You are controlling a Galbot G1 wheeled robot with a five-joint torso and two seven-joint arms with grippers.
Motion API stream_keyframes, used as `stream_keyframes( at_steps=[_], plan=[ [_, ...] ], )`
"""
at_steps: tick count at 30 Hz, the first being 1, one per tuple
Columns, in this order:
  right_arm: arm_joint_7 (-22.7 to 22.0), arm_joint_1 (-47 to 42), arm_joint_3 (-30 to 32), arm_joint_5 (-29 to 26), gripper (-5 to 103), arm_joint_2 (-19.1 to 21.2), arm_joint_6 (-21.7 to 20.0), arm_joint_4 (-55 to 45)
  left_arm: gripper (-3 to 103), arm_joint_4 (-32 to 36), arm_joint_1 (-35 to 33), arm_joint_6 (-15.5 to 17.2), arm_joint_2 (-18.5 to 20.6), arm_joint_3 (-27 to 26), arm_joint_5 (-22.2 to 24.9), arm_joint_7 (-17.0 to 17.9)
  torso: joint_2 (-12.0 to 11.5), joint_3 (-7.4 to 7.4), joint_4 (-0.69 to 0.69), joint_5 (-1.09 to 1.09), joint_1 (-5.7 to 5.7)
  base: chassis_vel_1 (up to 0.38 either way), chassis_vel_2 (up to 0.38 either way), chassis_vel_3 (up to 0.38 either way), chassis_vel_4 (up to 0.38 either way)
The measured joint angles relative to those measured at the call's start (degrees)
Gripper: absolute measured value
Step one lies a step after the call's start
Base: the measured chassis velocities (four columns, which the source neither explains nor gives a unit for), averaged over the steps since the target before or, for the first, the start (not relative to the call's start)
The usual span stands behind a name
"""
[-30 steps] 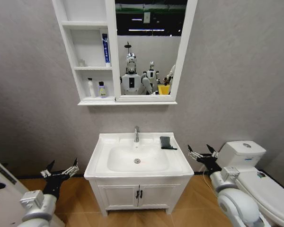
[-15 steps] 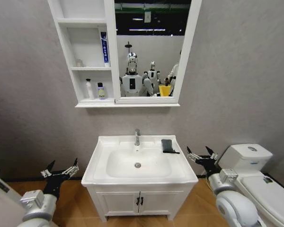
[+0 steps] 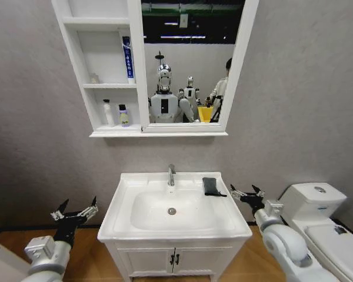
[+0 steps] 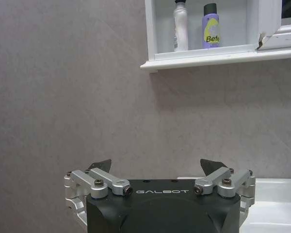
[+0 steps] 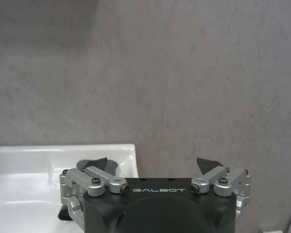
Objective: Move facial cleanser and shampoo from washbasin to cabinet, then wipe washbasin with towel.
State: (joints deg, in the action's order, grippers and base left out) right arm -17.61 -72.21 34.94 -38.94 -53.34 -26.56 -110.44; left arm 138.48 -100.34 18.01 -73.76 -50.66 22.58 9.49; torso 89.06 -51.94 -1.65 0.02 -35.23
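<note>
Washbasin [image 3: 125, 207] now nearer; right gripper [image 3: 246, 192] closer to towel [image 3: 210, 186].

White arms, black "GALBOT" wrists

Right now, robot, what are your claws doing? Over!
Left claw open, above and left of the washbasin. Right claw open, near the towel on the rim. Two bottles on the cabinet shelf. Nothing blocking.

Washbasin [image 3: 125, 202] with towel [image 3: 210, 185]; cabinet [image 3: 82, 70] with bottles [image 3: 115, 113].
</note>
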Motion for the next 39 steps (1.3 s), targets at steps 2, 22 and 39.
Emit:
stream_keyframes(
  at_steps=[2,22,39],
  plan=[
    [-0.65,5.43,-3.41,-1.87,100,1.48,-0.61,4.7,100,0.0,0.0,0.0,0.0,0.0,0.0,0.0,-0.01,-0.01,0.0,0.0,-0.01,0.0,0.0,0.0,0.0],
    [-3.51,31.52,-24.82,-6.97,100,-2.65,-1.13,29.55,100,0.0,0.01,-0.01,0.0,0.0,0.0,0.0,-0.01,-0.01,0.01,-0.03,-0.04,0.0,0.0,0.0,0.0],
    [-2.63,37.31,-29.27,-6.8,100,-7.31,-2.96,38.59,100,0.0,0.01,-0.01,0.0,0.01,0.0,0.0,-0.01,0.0,0.01,-0.02,-0.03,0.0,0.0,0.0,0.0]
  ],
)
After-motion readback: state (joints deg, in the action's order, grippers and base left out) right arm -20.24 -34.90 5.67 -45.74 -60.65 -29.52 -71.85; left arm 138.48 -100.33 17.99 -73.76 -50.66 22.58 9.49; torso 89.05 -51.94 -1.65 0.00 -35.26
